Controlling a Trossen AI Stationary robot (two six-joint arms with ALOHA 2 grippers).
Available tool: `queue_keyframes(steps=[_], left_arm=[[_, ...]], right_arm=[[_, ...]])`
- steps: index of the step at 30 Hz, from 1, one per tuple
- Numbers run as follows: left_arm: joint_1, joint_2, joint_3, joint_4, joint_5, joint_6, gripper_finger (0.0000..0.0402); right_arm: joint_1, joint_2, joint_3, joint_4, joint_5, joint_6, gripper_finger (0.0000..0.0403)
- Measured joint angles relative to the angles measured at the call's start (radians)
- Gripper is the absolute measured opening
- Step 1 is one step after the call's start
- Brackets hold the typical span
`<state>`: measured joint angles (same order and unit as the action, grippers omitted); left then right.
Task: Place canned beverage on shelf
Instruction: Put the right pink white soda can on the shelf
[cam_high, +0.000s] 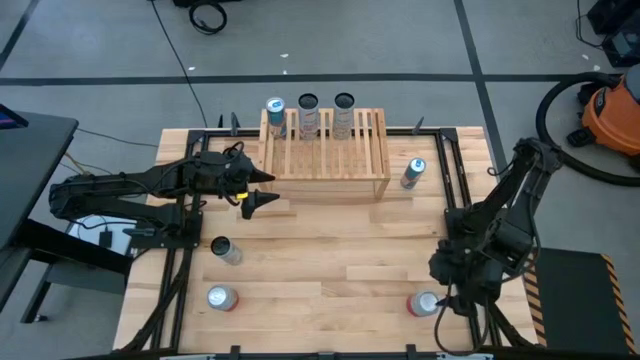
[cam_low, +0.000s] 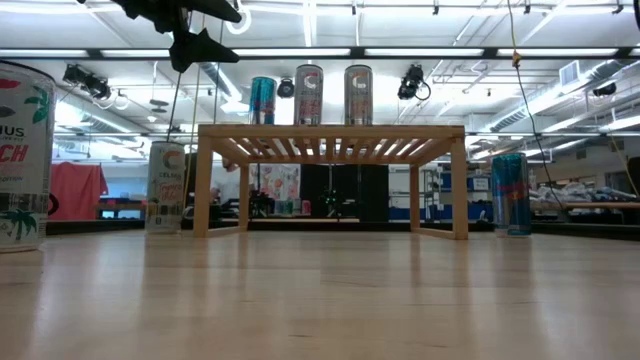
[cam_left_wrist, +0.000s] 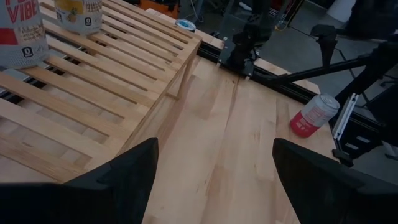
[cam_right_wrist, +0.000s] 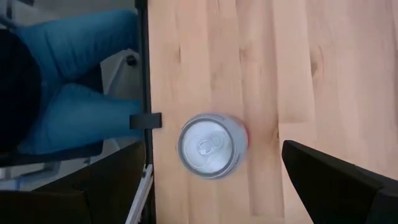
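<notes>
The shelf (cam_high: 325, 150) is a slatted wooden rack at the table's far middle, and three cans (cam_high: 308, 113) stand on its far part. A red can (cam_high: 423, 303) stands upright on the table's near right corner, its silver top (cam_right_wrist: 210, 144) facing up. My right gripper (cam_right_wrist: 211, 199) hangs open above this can, pointing steeply down, one finger on either side and clear of it. My left gripper (cam_high: 262, 200) stays open and bare in the air by the shelf's near left corner.
Loose cans stand at the near left (cam_high: 221, 297), the left middle (cam_high: 225, 250), and right of the shelf (cam_high: 412, 173). A black frame rail (cam_right_wrist: 144, 93) edges the table beside the red can. A person in blue trousers (cam_right_wrist: 74, 99) sits just beyond that rail.
</notes>
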<state>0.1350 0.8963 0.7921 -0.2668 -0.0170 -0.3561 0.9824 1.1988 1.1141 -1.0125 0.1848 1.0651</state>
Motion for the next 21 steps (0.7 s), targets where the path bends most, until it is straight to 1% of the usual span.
queue_keyframes(steps=[5,12,21], left_arm=[[0.000,0.000,0.000,0.000,0.000,0.000,0.0318],[0.000,0.000,0.000,0.000,0.000,-0.045,0.0318],[0.000,0.000,0.000,0.000,0.000,-0.053,0.0318]], right_arm=[[0.013,0.044,0.000,0.000,-0.003,0.057,0.0387],[0.043,0.153,0.000,-0.005,-0.007,0.058,0.0387],[0.068,0.274,0.000,-0.005,-0.058,0.058,0.0387]])
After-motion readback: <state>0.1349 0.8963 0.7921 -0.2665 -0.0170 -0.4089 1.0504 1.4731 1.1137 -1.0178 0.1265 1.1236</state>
